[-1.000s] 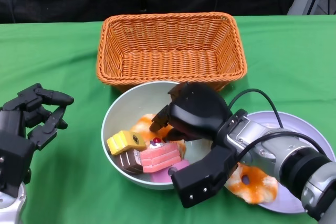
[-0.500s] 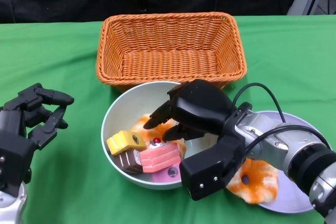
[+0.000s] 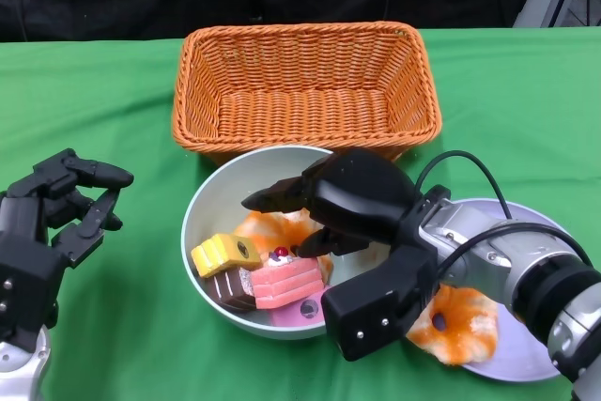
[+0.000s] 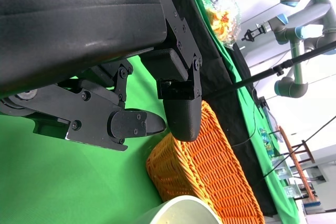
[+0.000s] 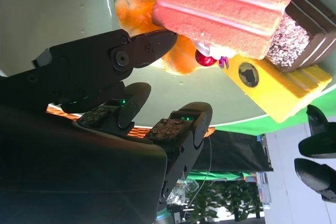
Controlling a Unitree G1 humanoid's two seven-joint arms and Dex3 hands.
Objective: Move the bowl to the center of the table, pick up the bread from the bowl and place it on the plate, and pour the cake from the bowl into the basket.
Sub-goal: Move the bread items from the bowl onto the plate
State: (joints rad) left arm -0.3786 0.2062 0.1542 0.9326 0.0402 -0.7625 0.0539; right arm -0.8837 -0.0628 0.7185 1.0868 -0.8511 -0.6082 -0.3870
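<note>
A desk [image 3: 113, 91] covered in green cloth is seen, and an orange woven basket [image 3: 305, 86], rectangular and open-topped, is set toward its far edge, midway along. Just in front of the basket, close to touching its near wall, a pale round bowl [image 3: 218, 194] is placed near the middle of the desk. A pale plate [image 3: 554, 232] is laid toward the right edge, beside the bowl, and a glazed orange-and-cream piece of bread [image 3: 455, 321] is seen on its near part.

The right hand [image 3: 352, 204] is reached over the bowl from the right, its fingers [image 3: 272, 200] spread apart above the contents with nothing gripped between them; in the right wrist view the fingertips [image 5: 157, 43] are shown just short of a second orange-glazed bread [image 5: 136, 9] lying on the bowl floor. The left hand [image 3: 52, 218] is held over the desk near the left edge, well apart from the bowl, its fingers loosely curled and apart, with nothing in them.

Inside the bowl, along its near side, a pink layered cake [image 3: 285, 279] topped with a red cherry is grouped with a yellow cake [image 3: 225, 254] and a dark chocolate cake [image 3: 230, 290], all touching.
</note>
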